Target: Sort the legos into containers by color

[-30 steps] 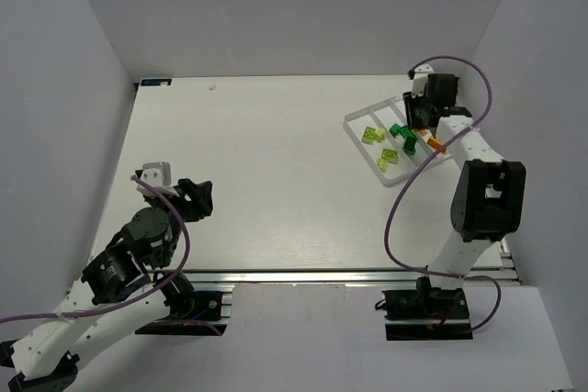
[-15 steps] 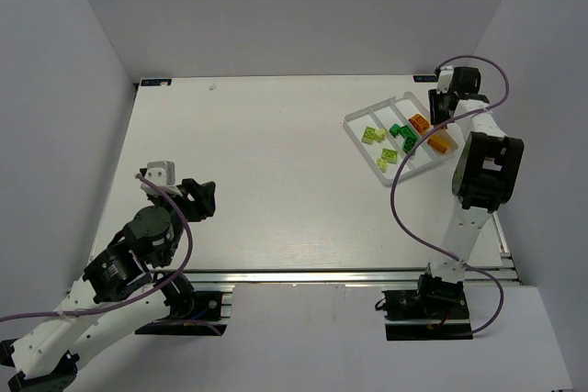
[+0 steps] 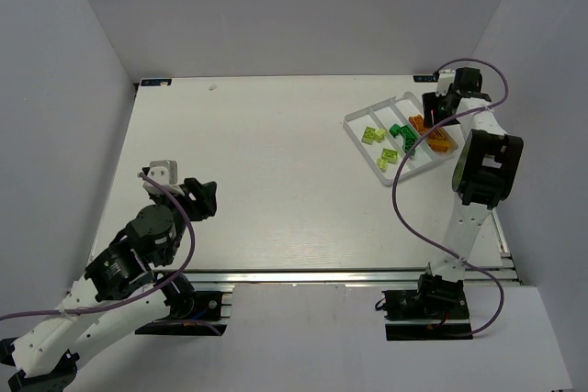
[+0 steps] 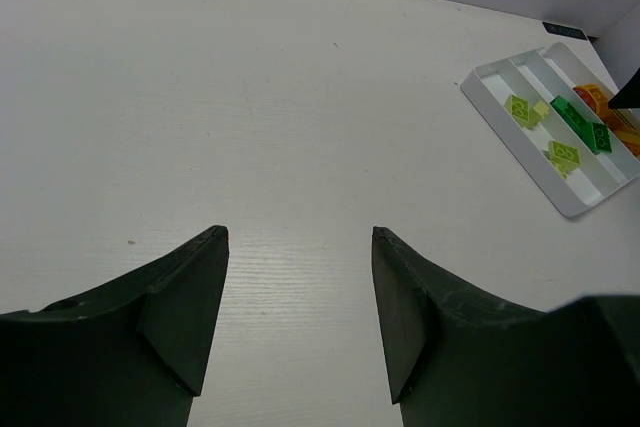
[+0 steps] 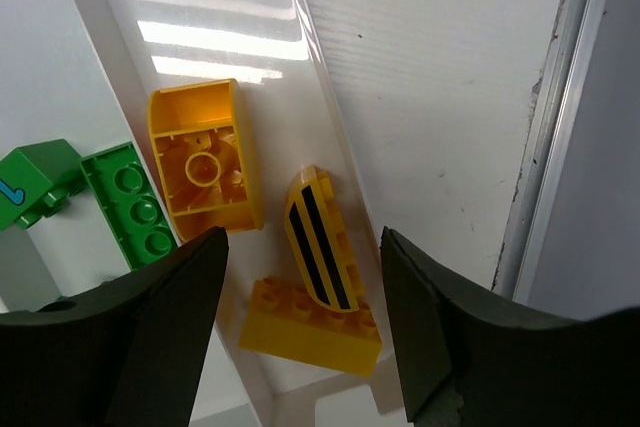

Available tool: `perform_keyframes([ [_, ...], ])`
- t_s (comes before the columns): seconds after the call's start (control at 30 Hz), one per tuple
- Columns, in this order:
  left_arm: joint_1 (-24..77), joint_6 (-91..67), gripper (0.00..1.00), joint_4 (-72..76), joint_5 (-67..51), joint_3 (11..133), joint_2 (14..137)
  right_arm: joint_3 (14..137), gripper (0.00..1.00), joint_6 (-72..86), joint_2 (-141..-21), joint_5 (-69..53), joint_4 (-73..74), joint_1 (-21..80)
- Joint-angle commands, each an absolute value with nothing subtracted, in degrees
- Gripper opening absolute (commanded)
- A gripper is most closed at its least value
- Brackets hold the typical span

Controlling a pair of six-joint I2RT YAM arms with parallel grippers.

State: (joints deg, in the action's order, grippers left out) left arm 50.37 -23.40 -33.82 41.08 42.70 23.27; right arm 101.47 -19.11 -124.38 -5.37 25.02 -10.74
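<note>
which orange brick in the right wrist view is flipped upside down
The orange brick beside the green bricks: its hollow underside faces up. The striped piece shows black stripes instead, and the third brick shows studs.

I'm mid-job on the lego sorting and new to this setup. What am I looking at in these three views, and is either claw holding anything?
Two robot arms are bolted at the near edge of a white table. The overhead view looks down from behind them. The other two come from a camera on each wrist, its dark fingers at the bottom. The left gripper is open and empty over bare table. The right gripper is open, holding nothing, above the white three-compartment plastic tray. Inside, each colour has its own compartment: lime-yellow bricks, dark green bricks, and orange bricks directly below that gripper.
</note>
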Motion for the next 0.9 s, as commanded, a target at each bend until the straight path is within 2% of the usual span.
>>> perform_keyframes([
  [0.0, 50.4, -23.0, 0.69, -33.0, 40.5, 42.5, 24.1, 101.5, 0.69, -19.7, -119.8, -8.4, 25.9, -11.8],
  [0.1, 50.4, -22.9, 0.7, -32.8, 39.9, 42.5, 24.1, 96.4, 0.73, -24.0, -110.4, -13.3, 24.9, -11.4],
  [0.13, 50.4, -22.2, 0.72, -32.4, 39.4, 42.4, 23.9, 91.0, 0.78, -25.0, -107.4, -18.1, 23.7, -11.1],
  [0.17, 50.4, -21.9, 0.76, -32.3, 38.6, 42.4, 23.9, 87.6, 0.89, -25.1, -103.7, -21.8, 22.3, -10.9],
  [0.2, 50.4, -21.3, 0.8, -31.7, 36.0, 42.2, 23.5, 83.9, 0.89, -24.4, -96.5, -24.8, 20.4, -10.7],
  [0.23, 50.4, -19.2, 0.84, -29.8, 34.2, 41.2, 22.4, 74.9, 0.89, -17.6, -92.8, -30.4, 13.3, -10.7],
  [0.27, 50.4, -18.0, 0.95, -28.6, 32.0, 40.7, 22.0, 70.1, 0.89, -12.4, -89.0, -32.8, 8.7, -10.8],
  [0.3, 50.4, -16.1, 0.98, -26.7, 27.5, 39.6, 21.4, 66.7, 0.89, -4.7, -83.0, -36.6, 6.4, -10.8],
  [0.4, 50.4, -14.4, 0.98, -25.1, 21.6, 38.9, 21.4, 59.5, 0.89, -0.5, -75.0, -48.6, 6.9, -10.1],
  [0.47, 50.4, -13.9, 0.98, -24.6, 19.7, 38.9, 22.9, 55.1, 0.89, 5.9, -69.9, -51.0, 7.0, -9.8],
  [0.67, 50.4, -12.4, 0.98, -22.8, 14.7, 38.7, 27.0, 44.9, 0.89, 7.7, -54.6, -50.5, 6.3, -9.7],
  [0.87, 50.4, -11.7, 0.98, -21.7, 12.7, 38.3, 29.5, 39.6, 0.9, 3.8, -44.1, -47.6, 7.2, -9.8],
])
